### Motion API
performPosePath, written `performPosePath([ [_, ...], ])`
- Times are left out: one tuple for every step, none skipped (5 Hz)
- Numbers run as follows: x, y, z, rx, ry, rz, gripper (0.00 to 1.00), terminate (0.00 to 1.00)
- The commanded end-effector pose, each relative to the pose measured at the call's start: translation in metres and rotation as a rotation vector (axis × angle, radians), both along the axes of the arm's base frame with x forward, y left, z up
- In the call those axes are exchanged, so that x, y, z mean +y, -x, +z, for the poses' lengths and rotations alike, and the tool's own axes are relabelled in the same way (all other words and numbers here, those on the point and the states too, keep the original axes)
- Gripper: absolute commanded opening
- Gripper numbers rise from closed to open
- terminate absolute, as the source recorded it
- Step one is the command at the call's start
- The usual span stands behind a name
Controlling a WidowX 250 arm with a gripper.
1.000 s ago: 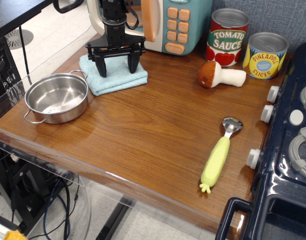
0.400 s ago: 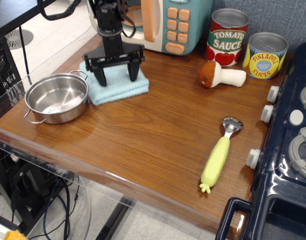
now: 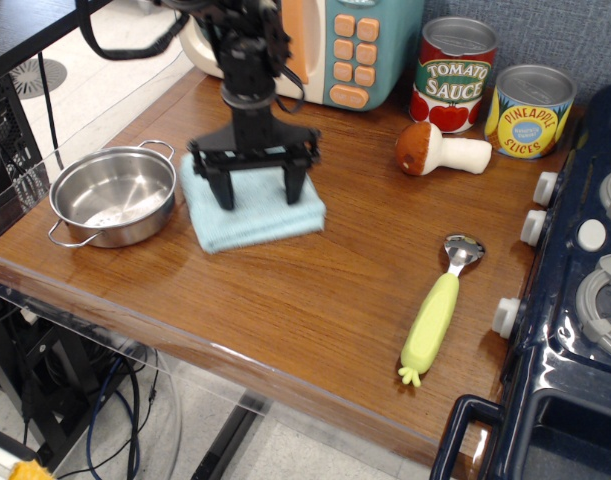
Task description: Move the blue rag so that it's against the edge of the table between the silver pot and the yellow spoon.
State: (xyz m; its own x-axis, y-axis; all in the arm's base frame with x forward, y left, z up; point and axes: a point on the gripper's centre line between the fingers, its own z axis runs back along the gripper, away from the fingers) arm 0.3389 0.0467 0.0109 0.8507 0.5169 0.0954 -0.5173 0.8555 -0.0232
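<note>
The blue rag (image 3: 253, 213), a folded light blue terry cloth, lies flat on the wooden table (image 3: 315, 300) just right of the silver pot (image 3: 113, 194). My gripper (image 3: 259, 194) stands upright on the rag with its two black fingers spread wide, both tips pressing down on the cloth. The yellow spoon (image 3: 437, 310) lies at the right, handle toward the front edge, metal bowl away from it. The rag sits well back from the table's front edge.
A toy microwave (image 3: 335, 45), a tomato sauce can (image 3: 453, 75) and a pineapple can (image 3: 530, 110) stand along the back. A toy mushroom (image 3: 440, 150) lies before the cans. A dark blue toy stove (image 3: 575, 300) borders the right side. A clear acrylic rim runs along the front-left edge.
My gripper has moved right and toward the front edge, dragging the blue rag with it. The rag now lies beside the pot instead of behind it.
</note>
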Motion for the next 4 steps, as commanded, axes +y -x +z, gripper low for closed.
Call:
performPosePath([
  [-0.043,0.062,0.01,0.033,0.035,-0.146,1.0,0.0],
  [-0.057,0.081,0.014,0.03,0.032,-0.201,1.0,0.0],
  [-0.053,0.077,0.016,0.022,0.031,-0.188,1.0,0.0],
  [-0.047,0.068,0.021,0.021,0.037,-0.167,1.0,0.0],
])
